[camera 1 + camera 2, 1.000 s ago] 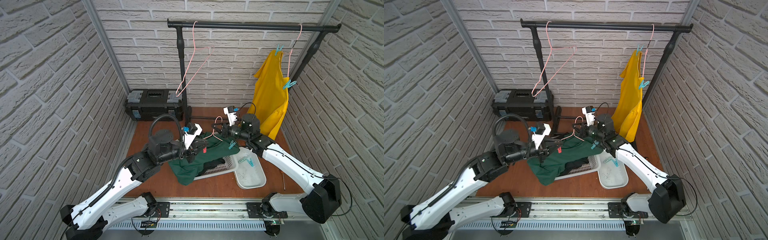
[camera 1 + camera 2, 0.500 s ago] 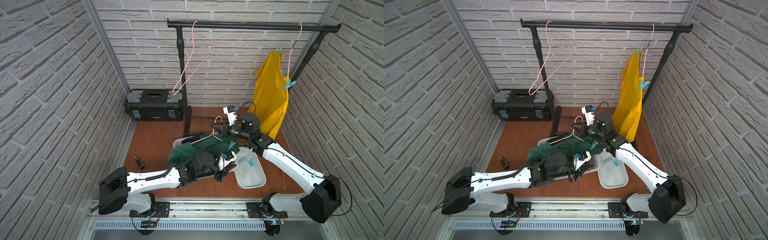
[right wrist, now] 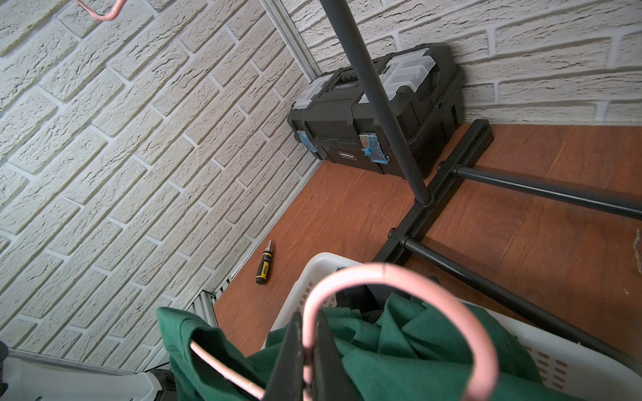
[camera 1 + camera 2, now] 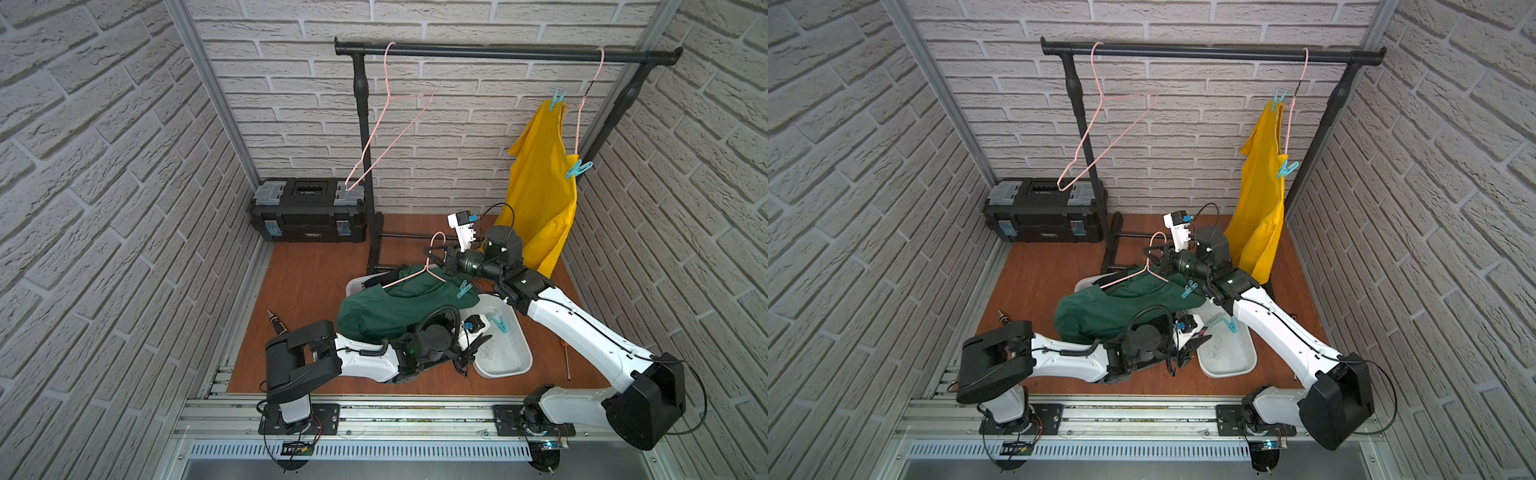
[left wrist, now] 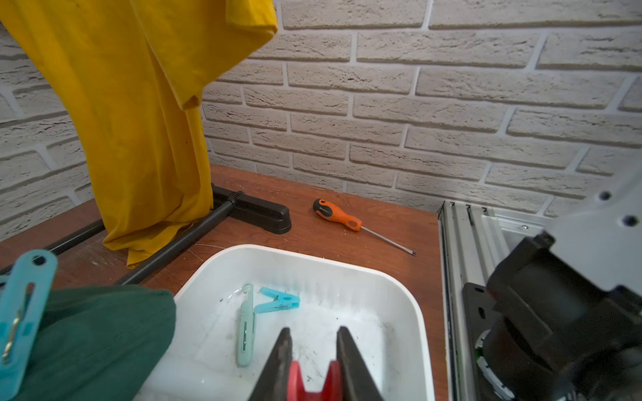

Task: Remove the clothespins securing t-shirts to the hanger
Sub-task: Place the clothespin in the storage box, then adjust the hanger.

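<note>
Here the left arm lies low across the front of the floor, elbow folded by its base and forearm stretched rightward. The left gripper (image 5: pixel 311 333) hangs over the white tray (image 5: pixel 415 309). A red clothespin (image 5: pixel 312 380) sits between its fingers, seemingly pinched, though the frame cuts it off. Two teal clothespins (image 5: pixel 278 302) lie in the tray. The right arm reaches forward and leftward with a level wrist. The right gripper (image 3: pixel 307 319) is clamped on the hook of the pink hanger (image 3: pixel 382 272), which carries the green t-shirt (image 4: pixel 382 307) with one teal peg (image 4: pixel 464 289) on its shoulder.
</note>
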{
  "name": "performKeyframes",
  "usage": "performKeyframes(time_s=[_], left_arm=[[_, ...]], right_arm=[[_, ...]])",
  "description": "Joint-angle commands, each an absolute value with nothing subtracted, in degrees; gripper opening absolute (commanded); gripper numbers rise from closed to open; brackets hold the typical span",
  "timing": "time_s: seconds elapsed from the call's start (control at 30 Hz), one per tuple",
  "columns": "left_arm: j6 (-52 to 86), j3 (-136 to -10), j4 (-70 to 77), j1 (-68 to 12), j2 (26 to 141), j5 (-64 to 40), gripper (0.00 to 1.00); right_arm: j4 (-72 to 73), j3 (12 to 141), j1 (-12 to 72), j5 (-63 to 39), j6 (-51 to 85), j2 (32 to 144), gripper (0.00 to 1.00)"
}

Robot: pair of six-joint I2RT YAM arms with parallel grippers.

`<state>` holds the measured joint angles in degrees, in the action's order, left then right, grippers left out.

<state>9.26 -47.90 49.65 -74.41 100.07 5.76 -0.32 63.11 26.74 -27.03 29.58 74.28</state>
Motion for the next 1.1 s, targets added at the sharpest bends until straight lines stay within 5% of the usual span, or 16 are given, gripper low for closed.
performKeyframes(time_s=[0.0,0.63,1.07], left_arm=[[9.59,-51.06,57.31,-74.53,101.46,7.39,0.35],[8.16,-52.76,40.22,-73.56,92.54,11.07,0.98],[10.45,-57.82,-2.14,-68.37,68.24,7.54,0.98]], right_arm=[[1.56,63.10,26.96,-27.45,29.98,72.16,0.03],[2.38,60.69,26.98,-26.89,30.51,71.01,0.03],[3.21,60.36,26.98,-26.76,30.06,71.43,0.03]])
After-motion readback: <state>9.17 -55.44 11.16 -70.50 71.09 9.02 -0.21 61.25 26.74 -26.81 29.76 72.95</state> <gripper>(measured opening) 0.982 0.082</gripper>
